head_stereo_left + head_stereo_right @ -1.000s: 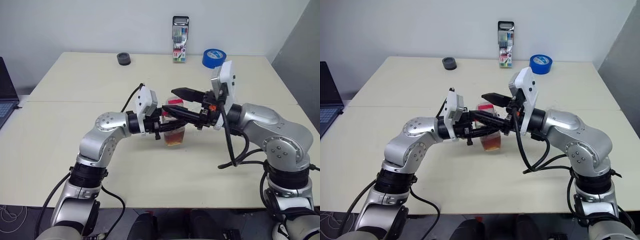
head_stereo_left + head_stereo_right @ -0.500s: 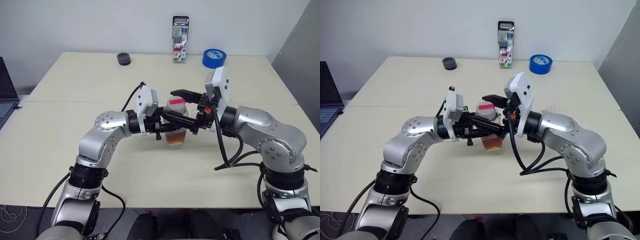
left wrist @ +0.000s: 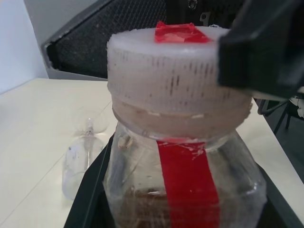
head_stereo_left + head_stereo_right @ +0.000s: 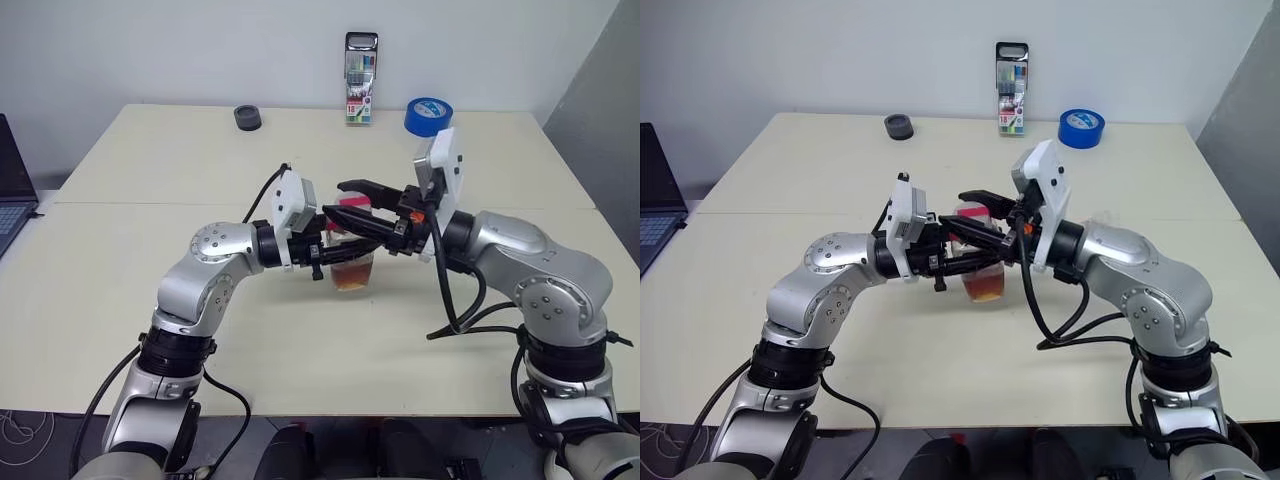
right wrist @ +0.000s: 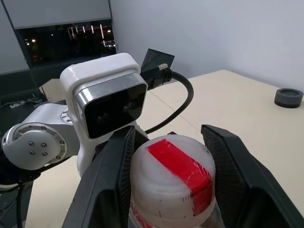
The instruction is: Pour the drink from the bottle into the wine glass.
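Bottle (image 3: 183, 142), squarish clear plastic, stands upright with ribbed cap (image 5: 173, 178) up, clamped in left gripper (image 4: 335, 252); right gripper (image 5: 173, 166) fingers flank cap, unclear whether closed on it

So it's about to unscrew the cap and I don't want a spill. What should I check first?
1. Left gripper shut on the bottle: ok.
2. White cap on, nothing spilled on the table: ok.
3. Right gripper lined up at the cap: ok.
4. Right gripper firmly closed on the cap: cannot tell.
5. Drink sits low in the bottle, well below the neck: ok.
6. Wine glass upright and ready to receive: cannot tell. It shows beyond the bottle in the left wrist view, but its posture is unclear.
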Robot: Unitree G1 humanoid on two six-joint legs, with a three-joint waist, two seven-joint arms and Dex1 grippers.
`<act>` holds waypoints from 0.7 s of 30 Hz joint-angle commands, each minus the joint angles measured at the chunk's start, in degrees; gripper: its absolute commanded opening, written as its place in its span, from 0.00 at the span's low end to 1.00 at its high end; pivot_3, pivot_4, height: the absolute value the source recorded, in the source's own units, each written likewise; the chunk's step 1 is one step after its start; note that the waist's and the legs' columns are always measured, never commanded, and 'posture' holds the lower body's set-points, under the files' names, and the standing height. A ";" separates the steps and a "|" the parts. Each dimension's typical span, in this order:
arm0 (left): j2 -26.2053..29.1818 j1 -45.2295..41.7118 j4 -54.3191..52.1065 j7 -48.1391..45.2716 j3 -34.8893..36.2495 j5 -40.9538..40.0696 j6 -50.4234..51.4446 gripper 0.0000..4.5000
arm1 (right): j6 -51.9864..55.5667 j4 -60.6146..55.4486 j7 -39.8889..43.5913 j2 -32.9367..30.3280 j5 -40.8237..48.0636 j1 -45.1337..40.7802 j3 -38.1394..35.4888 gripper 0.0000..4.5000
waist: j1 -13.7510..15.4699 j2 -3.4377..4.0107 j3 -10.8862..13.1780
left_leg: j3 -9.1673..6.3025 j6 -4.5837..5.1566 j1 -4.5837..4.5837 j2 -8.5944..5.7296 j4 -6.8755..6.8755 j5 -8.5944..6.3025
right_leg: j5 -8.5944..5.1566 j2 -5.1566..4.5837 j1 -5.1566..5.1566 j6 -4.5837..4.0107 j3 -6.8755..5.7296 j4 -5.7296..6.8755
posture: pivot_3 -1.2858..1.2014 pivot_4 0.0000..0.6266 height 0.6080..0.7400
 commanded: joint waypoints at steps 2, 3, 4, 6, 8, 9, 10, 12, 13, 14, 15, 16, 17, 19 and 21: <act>2.45 1.75 -8.82 -2.75 1.60 -5.67 3.15 0.40 | -3.56 3.83 12.88 -4.77 2.00 -4.12 -1.10 0.42 | -0.15 0.01 0.01 | 0.00 0.01 0.00 -0.01 0.00 0.00 | 0.00 0.00 0.00 0.00 0.00 -0.01 | 0.52 0.24 1.00; 3.14 2.15 -10.32 -3.50 1.70 -7.16 4.22 0.40 | -4.05 5.59 16.63 -5.99 2.33 -5.41 -0.74 0.42 | -0.16 0.04 0.02 | 0.01 0.01 0.01 0.00 0.00 -0.01 | 0.00 0.00 0.00 0.00 0.01 0.00 | 0.52 0.24 1.00; 3.67 2.39 -11.62 -3.95 1.85 -8.50 5.09 0.40 | -4.54 7.34 19.74 -6.90 2.55 -6.70 -0.32 0.42 | -0.15 0.03 0.02 | 0.01 0.02 0.02 0.00 -0.01 -0.01 | 0.00 0.00 0.00 0.00 0.00 0.00 | 0.52 0.24 1.00; 4.57 2.41 -14.66 -4.42 2.11 -12.02 7.47 0.40 | -4.63 12.01 25.19 -7.69 2.77 -10.23 0.95 0.42 | -0.14 0.04 0.03 | -0.01 0.16 0.02 0.01 0.00 -0.09 | 0.00 0.01 0.00 0.00 -0.01 0.01 | 0.52 0.24 1.00; 5.09 2.03 -16.59 -4.54 2.17 -14.17 8.98 0.40 | -5.26 15.11 29.43 -8.15 2.12 -12.53 2.33 0.42 | -0.15 0.04 0.03 | -0.01 0.19 0.05 0.01 0.00 -0.10 | 0.00 0.01 0.03 0.00 -0.01 0.01 | 0.52 0.24 1.00; 5.25 1.73 -16.94 -4.54 2.12 -14.55 9.35 0.40 | -5.39 16.24 30.73 -8.33 1.87 -13.25 2.66 0.42 | -0.09 0.04 0.03 | -0.01 0.20 0.06 0.01 0.00 -0.10 | 0.00 0.01 0.04 0.00 -0.01 0.01 | 0.52 0.24 1.00; 5.39 1.23 -16.51 -4.62 2.18 -14.45 9.25 0.40 | -5.31 17.32 32.02 -8.79 1.73 -13.83 2.81 0.42 | -0.06 0.04 0.03 | -0.03 0.20 0.06 0.01 0.00 -0.10 | 0.00 0.01 0.05 0.00 -0.04 -0.01 | 0.52 0.24 1.00; 5.54 0.46 -15.07 -4.42 2.55 -13.60 8.75 0.40 | -4.95 18.48 33.90 -10.17 1.70 -14.13 2.46 0.58 | 0.09 0.04 0.03 | -0.03 0.19 0.04 0.00 0.01 -0.10 | 0.00 -0.01 0.05 0.00 -0.03 -0.03 | 0.52 0.24 1.00; 5.65 0.17 -14.20 -4.30 2.75 -13.05 8.41 0.40 | -4.20 18.55 34.32 -11.13 2.25 -13.85 1.75 0.65 | 0.23 0.03 0.03 | -0.03 0.17 0.01 -0.01 0.03 -0.09 | 0.00 -0.02 0.05 0.00 -0.03 -0.05 | 0.52 0.24 1.00; 5.80 0.09 -13.80 -3.98 2.93 -12.71 8.38 0.40 | -3.45 18.00 34.30 -12.09 2.95 -13.24 0.88 0.73 | 0.31 0.03 0.03 | -0.03 0.15 0.00 -0.01 0.03 -0.08 | 0.00 -0.03 0.05 0.00 -0.04 -0.07 | 0.52 0.24 1.00; 5.79 -0.13 -12.95 -3.35 2.92 -11.45 7.65 0.40 | -2.73 17.07 34.01 -13.17 3.75 -12.29 -0.17 0.80 | 0.35 0.03 0.03 | -0.05 0.15 0.00 -0.01 0.03 -0.08 | 0.00 -0.03 0.06 0.00 -0.06 -0.11 | 0.52 0.24 1.00; 5.58 -0.39 -12.16 -2.59 3.04 -10.73 7.36 0.40 | -1.88 15.94 32.83 -13.95 4.58 -11.27 -1.39 0.88 | 0.45 0.02 0.03 | -0.04 0.15 -0.02 -0.01 0.03 -0.07 | 0.00 -0.04 0.06 0.00 -0.06 -0.13 | 0.52 0.24 1.00; 5.33 -0.61 -11.42 -1.90 3.13 -10.11 7.14 0.40 | -1.38 14.90 31.12 -14.29 5.01 -10.34 -2.51 0.96 | 0.46 0.02 0.03 | -0.06 0.14 -0.03 -0.01 0.03 -0.07 | 0.00 -0.04 0.07 0.00 -0.08 -0.15 | 0.52 0.24 1.00; 4.85 -0.76 -9.84 -0.92 3.14 -8.84 6.21 0.40 | -0.29 10.95 26.07 -14.43 5.56 -7.56 -5.16 0.99 | 0.39 0.03 0.03 | -0.06 0.14 -0.03 -0.01 0.02 -0.07 | 0.00 -0.04 0.07 0.00 -0.07 -0.14 | 0.52 0.24 1.00; 4.66 -0.55 -9.02 -0.48 3.07 -7.98 5.45 0.40 | 0.68 6.97 21.58 -14.06 6.21 -5.15 -7.13 0.99 | 0.28 0.03 0.04 | -0.06 0.11 -0.03 0.00 0.00 -0.05 | 0.00 -0.04 0.06 0.00 -0.07 -0.11 | 0.52 0.24 1.00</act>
